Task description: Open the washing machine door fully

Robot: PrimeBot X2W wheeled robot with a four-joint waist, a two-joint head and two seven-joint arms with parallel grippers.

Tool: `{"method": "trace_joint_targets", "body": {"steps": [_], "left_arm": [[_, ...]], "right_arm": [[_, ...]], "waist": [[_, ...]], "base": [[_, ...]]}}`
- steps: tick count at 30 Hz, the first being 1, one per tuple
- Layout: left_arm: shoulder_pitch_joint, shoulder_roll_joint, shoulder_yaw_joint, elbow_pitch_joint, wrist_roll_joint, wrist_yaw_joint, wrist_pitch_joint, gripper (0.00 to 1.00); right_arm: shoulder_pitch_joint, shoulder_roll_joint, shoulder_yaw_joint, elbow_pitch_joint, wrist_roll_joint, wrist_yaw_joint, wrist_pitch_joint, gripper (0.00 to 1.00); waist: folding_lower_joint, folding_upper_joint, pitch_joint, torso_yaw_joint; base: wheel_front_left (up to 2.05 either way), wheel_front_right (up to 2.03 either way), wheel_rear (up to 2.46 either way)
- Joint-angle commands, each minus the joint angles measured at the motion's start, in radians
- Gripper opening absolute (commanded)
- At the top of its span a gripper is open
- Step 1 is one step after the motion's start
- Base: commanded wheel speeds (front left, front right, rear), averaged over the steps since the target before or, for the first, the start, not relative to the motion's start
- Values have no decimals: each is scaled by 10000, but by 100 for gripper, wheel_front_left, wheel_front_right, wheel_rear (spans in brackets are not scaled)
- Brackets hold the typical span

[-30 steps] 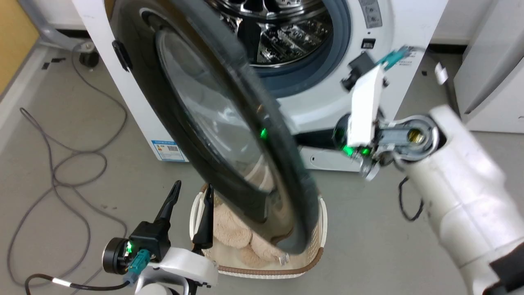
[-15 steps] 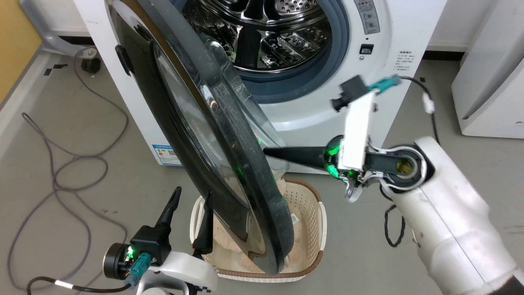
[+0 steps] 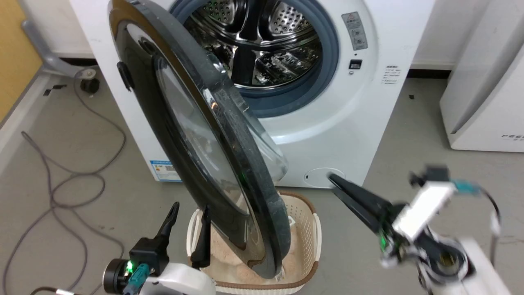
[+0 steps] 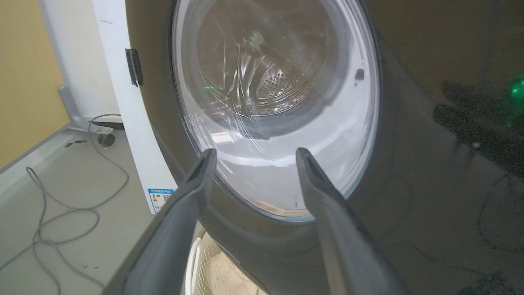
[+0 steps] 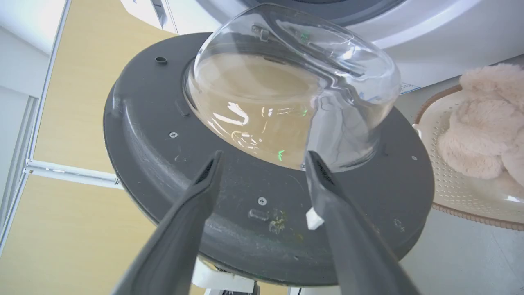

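- washing machine (image 3: 352, 123): white front-loader at 12 o'clock in the head view, drum mouth uncovered.
- washing machine door (image 3: 184, 139): hinged on the 10 o'clock side and about edge-on to the head camera, running from 11 down to 6 o'clock. judged roughly half open, not fully.
- laundry basket (image 3: 317, 233): at 6 o'clock, under the door's lower rim. contact between the two is unclear from here.
- right gripper (image 5: 264, 155): at 4 o'clock, blurred in the head view. its wrist view shows the fingers spread and empty, aimed at the door's inner face, apart from it.
- left gripper (image 3: 191, 205): at 7 o'clock, fingers spread and empty, just beside the door's outer face.
- risk: a wider swing would drive the door onto the left fingers, which sit in its path. a push landing on the curved glass bowl could skid off. the basket may snag the rim.
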Motion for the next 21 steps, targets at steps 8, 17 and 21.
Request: {"method": "trace_joint_targets", "body": {"steps": [8,17,21], "left_arm": [[248,12,173,28,-9,32,-53,100],[201,12,317,81,-51,57,-53,100],[212,12,388,63,-31,84,-53,100]], "right_arm": [[2450,5,-1008,-1023,-1376,10,-3014,100],[3577,243,-2457,-632,-4850,10,-6474,100],[3549,476,-3173,-958,-6604,10,-7189,100]], "waist": [[1,0,-82,-266],[1,0,-55,-299],[1,0,-26,-362]], "base": [[0,0,0],[0,0,0],[0,0,0]]}}
